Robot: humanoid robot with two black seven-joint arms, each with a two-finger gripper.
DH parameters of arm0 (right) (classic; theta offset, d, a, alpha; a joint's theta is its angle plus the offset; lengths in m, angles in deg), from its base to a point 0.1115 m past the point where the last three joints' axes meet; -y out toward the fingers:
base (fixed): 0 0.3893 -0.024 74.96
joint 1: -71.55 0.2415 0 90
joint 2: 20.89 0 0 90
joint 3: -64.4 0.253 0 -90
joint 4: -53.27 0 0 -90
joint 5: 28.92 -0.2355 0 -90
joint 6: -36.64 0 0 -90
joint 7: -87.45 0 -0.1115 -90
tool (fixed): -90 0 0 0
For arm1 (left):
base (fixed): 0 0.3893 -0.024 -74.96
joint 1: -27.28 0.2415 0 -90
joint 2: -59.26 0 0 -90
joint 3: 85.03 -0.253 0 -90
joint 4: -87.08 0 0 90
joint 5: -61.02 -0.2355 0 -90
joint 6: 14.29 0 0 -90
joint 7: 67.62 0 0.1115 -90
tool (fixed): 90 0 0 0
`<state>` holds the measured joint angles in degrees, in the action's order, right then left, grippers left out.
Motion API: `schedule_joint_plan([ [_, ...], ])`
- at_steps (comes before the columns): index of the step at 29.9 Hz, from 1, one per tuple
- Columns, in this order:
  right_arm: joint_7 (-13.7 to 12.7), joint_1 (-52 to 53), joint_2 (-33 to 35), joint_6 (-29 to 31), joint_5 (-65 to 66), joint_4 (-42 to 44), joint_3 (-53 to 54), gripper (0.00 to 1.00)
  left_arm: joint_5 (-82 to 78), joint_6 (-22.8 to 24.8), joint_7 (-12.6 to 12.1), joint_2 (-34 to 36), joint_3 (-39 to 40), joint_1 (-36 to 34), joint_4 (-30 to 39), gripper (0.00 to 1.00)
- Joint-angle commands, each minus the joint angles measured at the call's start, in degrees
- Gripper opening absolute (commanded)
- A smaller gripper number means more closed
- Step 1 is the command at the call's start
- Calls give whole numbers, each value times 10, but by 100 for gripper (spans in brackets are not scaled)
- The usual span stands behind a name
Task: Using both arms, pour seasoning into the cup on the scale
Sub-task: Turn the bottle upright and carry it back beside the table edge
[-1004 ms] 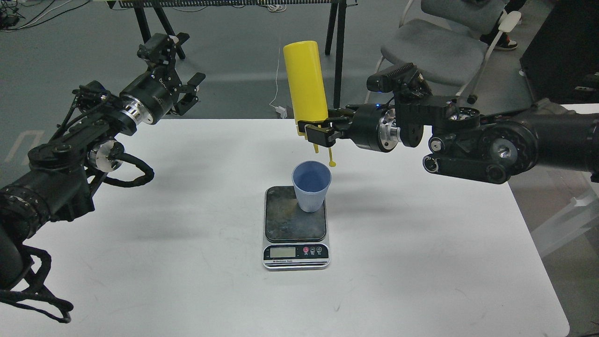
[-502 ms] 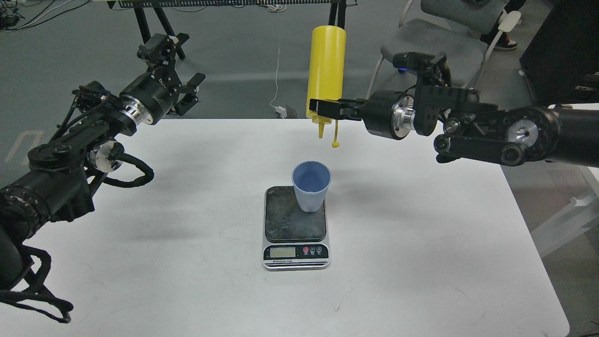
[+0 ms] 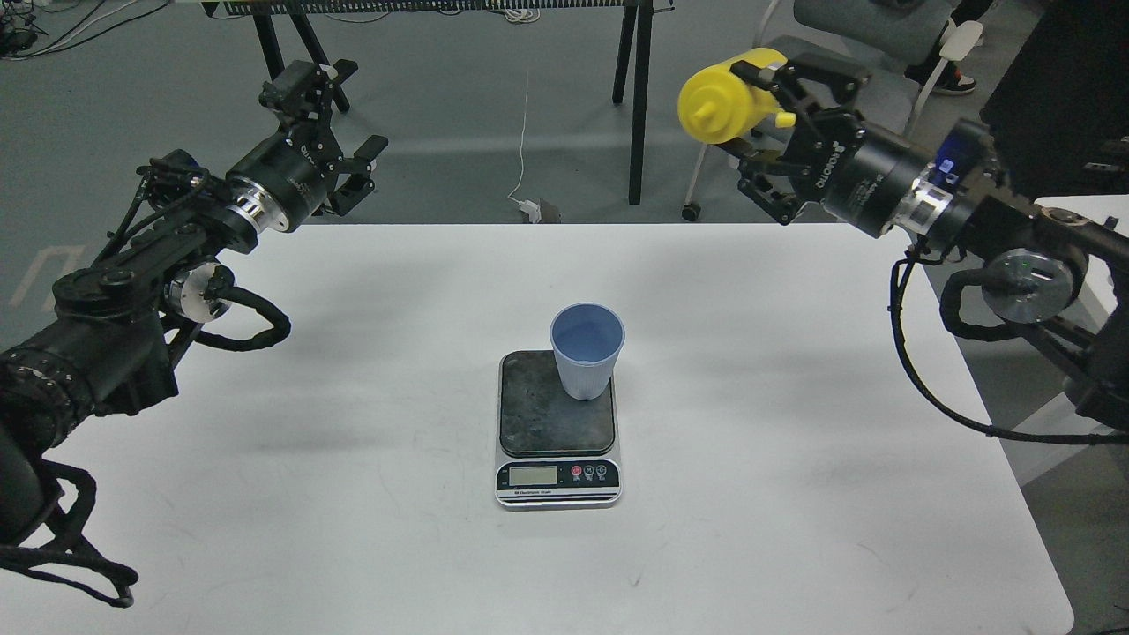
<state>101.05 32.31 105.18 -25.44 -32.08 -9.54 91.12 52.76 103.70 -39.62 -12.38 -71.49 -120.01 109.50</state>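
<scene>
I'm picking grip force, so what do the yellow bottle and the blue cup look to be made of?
Seasoning bottle: probably soft matte plastic, going by its uniform opaque yellow and moulded nozzle. Cup: probably thin plastic, going by its faint vertical ribs and dull pale blue surface.

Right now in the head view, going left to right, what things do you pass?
Left hand → scale, cup standing on its plate's right rear → yellow seasoning bottle → right hand holding it.

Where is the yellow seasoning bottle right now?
Head view, upper right: the seasoning bottle is held in the right gripper, beyond the table's far edge, nozzle toward the camera, well away from the cup.
</scene>
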Motion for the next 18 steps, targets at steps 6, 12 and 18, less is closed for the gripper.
schedule_joint_plan([
  [6,13,-131,-4,1,-226,-24,79,44,-1,0,0,-2,-1,1,0,97],
  [12,70,-246,-42,1,-240,-98,163,44,-1,0,0,-1,-3,3,0,97],
  [18,144,-341,-65,1,-240,-151,211,44,-20,0,0,-3,-1,4,0,97],
])
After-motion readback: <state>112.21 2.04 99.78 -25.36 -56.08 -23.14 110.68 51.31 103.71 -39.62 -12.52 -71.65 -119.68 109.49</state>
